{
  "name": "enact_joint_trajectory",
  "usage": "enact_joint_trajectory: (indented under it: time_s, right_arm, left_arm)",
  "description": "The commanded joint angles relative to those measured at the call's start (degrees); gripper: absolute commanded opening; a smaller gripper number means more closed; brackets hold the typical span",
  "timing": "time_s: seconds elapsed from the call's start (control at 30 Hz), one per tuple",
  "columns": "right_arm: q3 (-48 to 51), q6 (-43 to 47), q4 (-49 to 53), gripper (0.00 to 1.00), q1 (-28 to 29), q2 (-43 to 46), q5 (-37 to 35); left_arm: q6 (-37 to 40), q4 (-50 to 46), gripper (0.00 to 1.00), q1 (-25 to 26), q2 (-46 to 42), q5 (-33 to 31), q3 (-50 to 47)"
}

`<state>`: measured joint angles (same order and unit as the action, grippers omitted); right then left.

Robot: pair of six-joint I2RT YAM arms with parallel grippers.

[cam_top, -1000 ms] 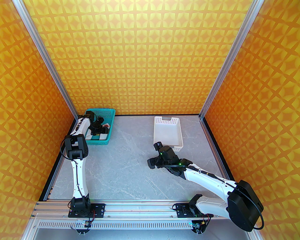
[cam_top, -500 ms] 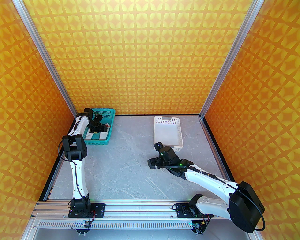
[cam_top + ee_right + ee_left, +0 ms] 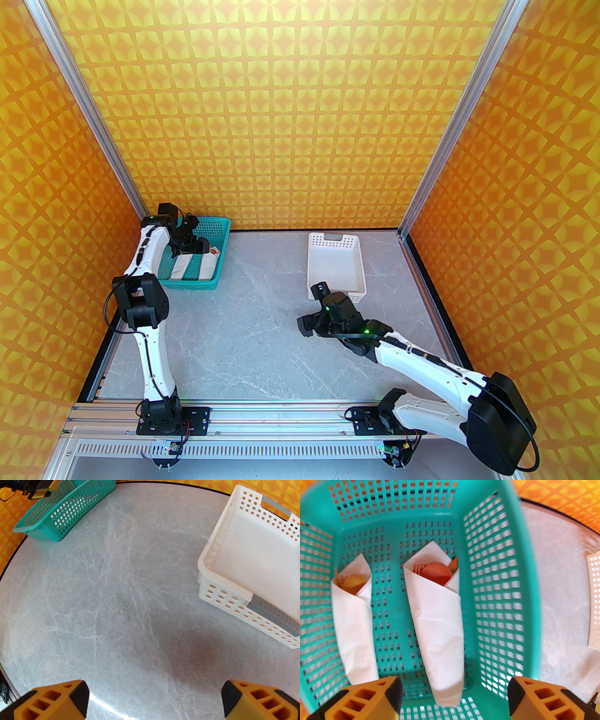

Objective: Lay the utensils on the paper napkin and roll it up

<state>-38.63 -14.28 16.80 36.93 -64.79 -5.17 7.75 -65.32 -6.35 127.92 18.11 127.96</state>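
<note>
At the far left corner of the table [image 3: 243,328], the left end effector [image 3: 454,695] hovers over a teal basket [image 3: 494,597], its jaws spread apart with nothing between them. On the basket's slotted floor, just ahead of the yellow fingers [image 3: 370,700], lies the paper napkin [image 3: 438,625], rolled into a white cone around the utensils. Its open end points toward the basket's far wall. From that mouth show the reddish-brown bowl of the spoon [image 3: 437,573], the orange tines of the fork [image 3: 417,568] on one side of it, and the tip of the knife [image 3: 453,564] on the other. A second roll [image 3: 354,630] lies alongside, parallel and apart, on the side away from the table's middle, with a pale yellow spoon [image 3: 352,583] in its mouth.

Nearer the middle of the table, the right end effector [image 3: 154,698] hangs above the bare grey marbled surface, its jaws wide apart and gripping nothing. A white basket [image 3: 225,594] with round holes and grey handle strips stands just beyond it, well apart from the teal basket.
</note>
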Motion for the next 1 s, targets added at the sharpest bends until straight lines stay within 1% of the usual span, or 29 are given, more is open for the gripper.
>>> enact_joint_trajectory:
  time_s: [0.0, 0.17, 0.37, 0.63, 0.77, 0.97]
  right_arm:
    - [-1.65, 0.91, 2.09, 0.99, -0.23, 2.29, -1.82]
    - [-3.88, 1.6, 5.54, 0.99, -0.28, 4.73, -2.49]
    - [-4.19, 1.27, 8.69, 0.99, -0.28, 10.28, -4.98]
    - [-4.46, 1.1, 13.91, 0.99, -0.28, 17.16, -8.39]
    - [-4.74, 1.32, 16.0, 0.99, -0.28, 19.13, -8.54]
    - [-5.71, 2.92, 18.16, 0.99, -0.45, 20.41, -7.67]
  left_arm:
    - [-1.0, 0.97, 0.78, 0.37, -5.25, -0.79, -2.63]
    - [-2.6, 5.29, 0.78, 0.7, -13.58, -0.79, -10.39]
    - [-3.39, 8.82, 0.79, 0.88, -23.89, -0.79, -20.65]
    - [-6.7, 13.62, 0.85, 0.81, -38.43, -1.23, -32.1]
    - [-9.07, 15.61, 0.87, 0.81, -45.74, -1.32, -37.6]
    - [-11.24, 15.9, 0.89, 0.86, -55.94, -1.34, -45.39]
